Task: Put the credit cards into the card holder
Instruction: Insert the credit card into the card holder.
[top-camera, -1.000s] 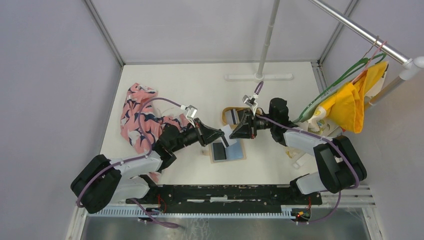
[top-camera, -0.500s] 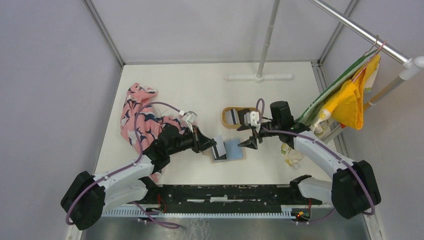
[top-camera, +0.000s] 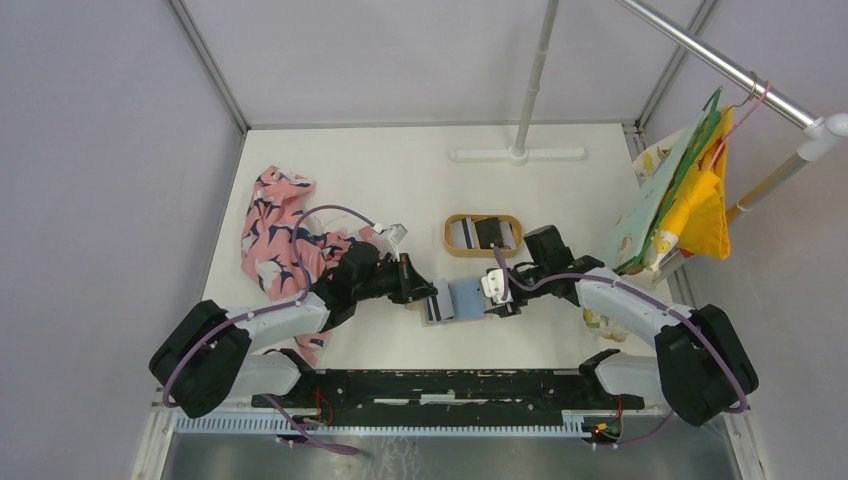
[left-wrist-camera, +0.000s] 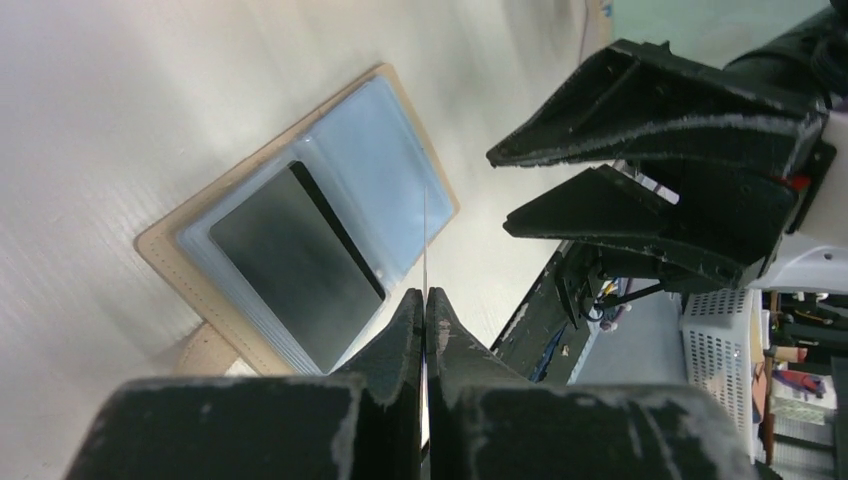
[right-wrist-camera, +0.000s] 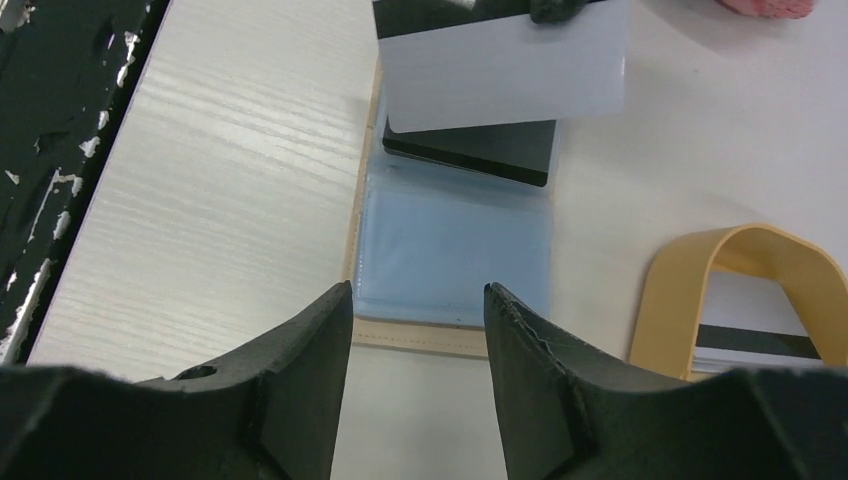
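White tabletop (top-camera: 400, 180), open card holder (right-wrist-camera: 450, 250): our left end effector (left-wrist-camera: 425, 300) pinches a pale card (right-wrist-camera: 505, 75) (right end effector (right-wrist-camera: 418, 295) spread); we should slide it in edge-first, low and slow.

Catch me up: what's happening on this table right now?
The left fingers are pinched shut on a pale card, holding it over the open wallet lying on the table. A dark card already sits in one half of it. The right fingers are open and empty at the wallet's other end. More cards lie in the tray behind.
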